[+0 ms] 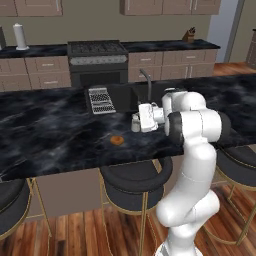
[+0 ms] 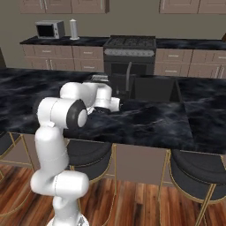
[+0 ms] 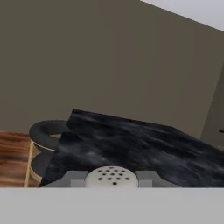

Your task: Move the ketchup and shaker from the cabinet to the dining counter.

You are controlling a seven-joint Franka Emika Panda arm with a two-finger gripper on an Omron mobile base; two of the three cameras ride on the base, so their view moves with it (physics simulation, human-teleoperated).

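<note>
A: The shaker (image 1: 135,123) sits between the fingers of the gripper (image 1: 138,121), low over the dining desk (image 1: 50,135). In the hand view its rounded, perforated cap (image 3: 110,176) shows right between the finger tips.

B: So the gripper is closed on it?

A: Yes, drawn in snug around the shaker. I can't tell whether its base is touching the marble or just above it.

B: Which step is this, then?

A: Setting the shaker down, I'd judge. The next move calls for lowering it until it stands upright on the desk, then parting the fingers and lifting clear without tipping it.

B: Anything nearby?

A: A small orange-brown ring (image 1: 117,140) lies near, to the left in the left base view.
</note>
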